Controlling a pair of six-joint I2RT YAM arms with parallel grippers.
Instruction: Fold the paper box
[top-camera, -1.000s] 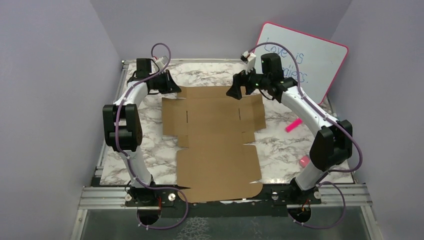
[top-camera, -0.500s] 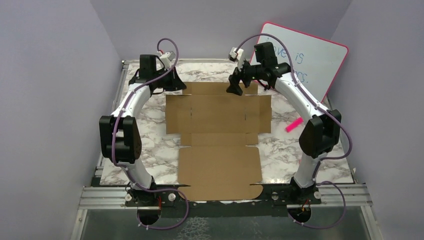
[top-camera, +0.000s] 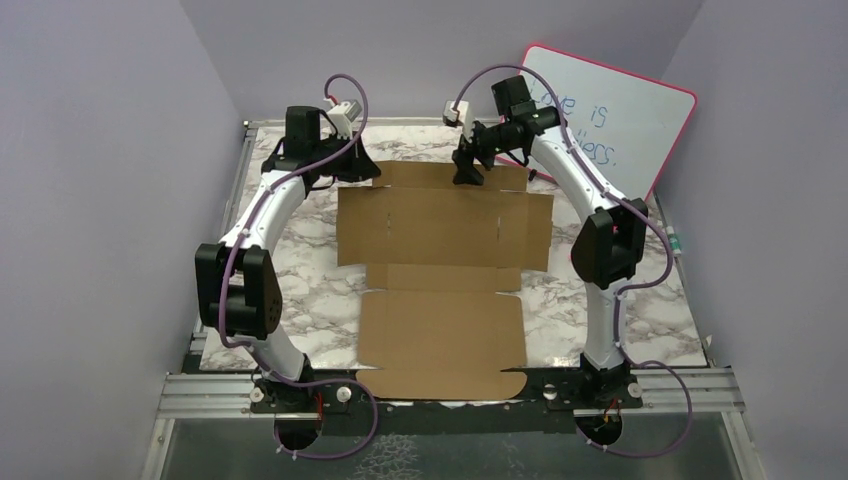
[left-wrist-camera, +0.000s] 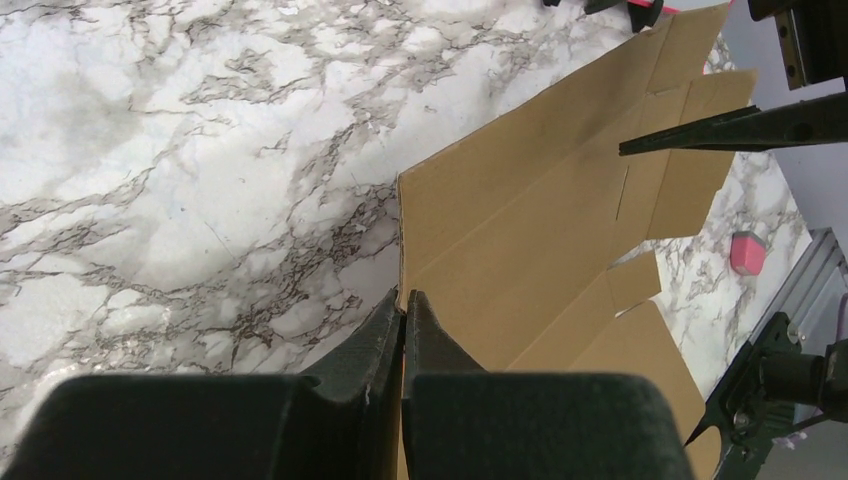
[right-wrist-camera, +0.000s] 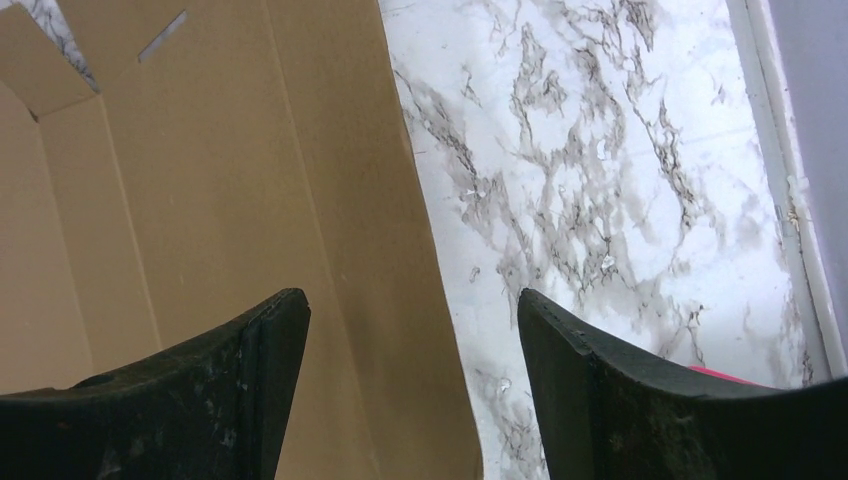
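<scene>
Raised at the far end above the marble worktop (top-camera: 310, 300) as an unfolded brown sheet: the paper box (top-camera: 440, 230), long axis running from the near edge between the arm bases to the far side, with the rounded-corner panel nearest and the wider section with side flaps farthest. Clamped on the far left corner of the sheet: left claw (left-wrist-camera: 403, 310), fingertips pressed together over the cardboard edge. Open astride the far edge of the sheet: right claw (right-wrist-camera: 408, 300), one finger above cardboard, the other above bare marble.
</scene>
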